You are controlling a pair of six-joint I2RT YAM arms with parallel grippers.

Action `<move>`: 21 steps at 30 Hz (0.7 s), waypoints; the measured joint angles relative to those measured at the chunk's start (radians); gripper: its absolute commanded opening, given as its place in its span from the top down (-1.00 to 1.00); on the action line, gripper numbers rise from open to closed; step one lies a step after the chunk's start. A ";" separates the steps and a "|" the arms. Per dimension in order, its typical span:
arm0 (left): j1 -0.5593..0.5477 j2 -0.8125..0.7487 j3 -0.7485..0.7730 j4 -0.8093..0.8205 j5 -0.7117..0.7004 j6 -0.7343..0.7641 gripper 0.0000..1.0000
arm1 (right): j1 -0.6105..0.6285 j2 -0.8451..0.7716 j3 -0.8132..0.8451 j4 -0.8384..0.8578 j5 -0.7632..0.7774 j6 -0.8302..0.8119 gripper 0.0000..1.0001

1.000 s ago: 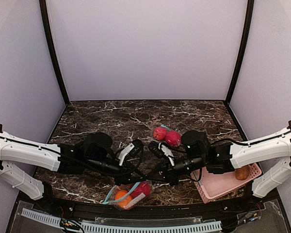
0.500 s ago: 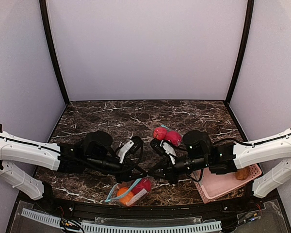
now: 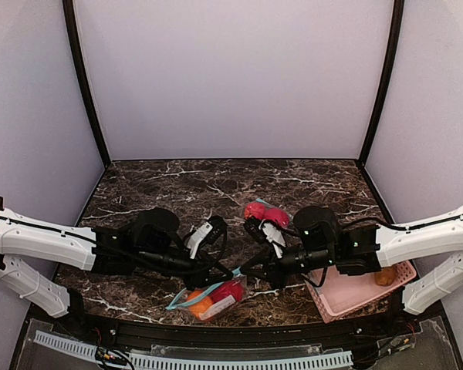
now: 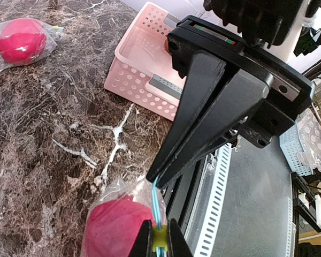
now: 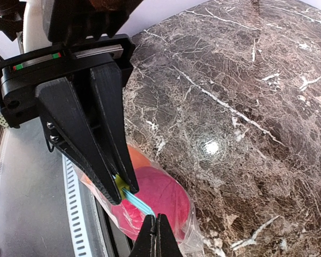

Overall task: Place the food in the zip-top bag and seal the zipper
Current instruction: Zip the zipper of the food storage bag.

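The clear zip-top bag (image 3: 212, 297) lies near the table's front edge and holds one red fruit (image 3: 228, 291) and the orange fruit (image 3: 197, 302). My left gripper (image 4: 159, 238) is shut on the yellow-green slider (image 4: 159, 234) of the blue zipper (image 4: 155, 206). My right gripper (image 5: 158, 222) is shut on the zipper's end, a short way from the slider. The two grippers face each other tip to tip over the bag (image 5: 166, 198). Two more red fruits (image 3: 264, 212) lie in clear wrap behind the right gripper.
A pink perforated basket (image 3: 363, 291) stands at the front right under the right arm, with a brownish round item (image 3: 384, 276) in it. The basket also shows in the left wrist view (image 4: 144, 59). The table's front edge and a slotted white rail (image 3: 216, 361) lie just beyond the bag.
The bag has shifted a little right and away from the front edge. Both grippers keep their hold on the zipper, and the right arm has moved slightly right.
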 measured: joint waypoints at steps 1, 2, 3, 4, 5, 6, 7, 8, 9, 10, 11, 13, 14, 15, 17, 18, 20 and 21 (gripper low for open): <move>0.000 0.000 0.000 -0.002 -0.001 0.000 0.99 | -0.002 -0.001 0.000 -0.005 0.006 0.000 1.00; 0.000 0.000 0.000 -0.005 -0.002 0.000 0.99 | -0.002 -0.002 0.000 -0.011 0.013 0.000 1.00; 0.000 0.000 0.000 -0.007 -0.003 0.000 0.99 | -0.004 -0.003 0.000 -0.016 0.017 0.000 1.00; 0.000 0.000 0.000 -0.009 -0.005 0.000 0.99 | -0.007 -0.006 0.000 -0.021 0.021 0.000 1.00; 0.000 0.000 0.000 -0.010 -0.006 0.000 0.99 | -0.011 -0.010 0.000 -0.026 0.025 0.001 1.00; 0.000 0.000 0.000 -0.010 -0.007 0.000 0.99 | -0.013 -0.013 0.000 -0.031 0.029 0.002 1.00; 0.000 0.000 0.000 -0.010 -0.008 0.000 0.99 | -0.016 -0.016 0.000 -0.038 0.032 0.003 1.00; 0.000 0.000 0.000 -0.010 -0.009 0.000 0.99 | -0.019 -0.019 0.000 -0.044 0.036 0.003 1.00; 0.001 0.000 0.000 -0.010 -0.008 0.000 0.99 | -0.021 -0.022 0.000 -0.048 0.040 0.003 1.00; 0.001 0.000 0.000 -0.011 -0.009 0.000 0.99 | -0.025 -0.026 0.000 -0.055 0.043 0.004 1.00; 0.001 0.000 0.000 -0.011 -0.009 0.001 0.99 | -0.031 -0.030 0.000 -0.063 0.047 0.004 1.00; 0.001 0.000 0.000 -0.011 -0.009 0.002 0.99 | -0.040 -0.035 0.000 -0.072 0.051 0.006 1.00; 0.001 0.000 0.000 -0.011 -0.011 0.003 0.99 | -0.044 -0.037 0.000 -0.077 0.055 0.007 1.00; 0.001 0.000 0.000 -0.012 -0.012 0.004 0.99 | -0.047 -0.039 0.000 -0.082 0.058 0.007 1.00; 0.001 0.000 0.000 -0.014 -0.012 0.005 0.99 | -0.054 -0.043 0.000 -0.097 0.068 0.008 1.00; 0.001 0.000 0.000 -0.016 -0.012 0.005 0.99 | -0.059 -0.045 0.000 -0.104 0.071 0.008 1.00; 0.001 0.000 0.000 -0.019 -0.012 0.006 0.99 | -0.066 -0.047 0.000 -0.114 0.079 0.010 1.00; 0.001 0.000 0.000 -0.020 -0.012 0.006 0.99 | -0.069 -0.047 0.000 -0.121 0.086 0.011 1.00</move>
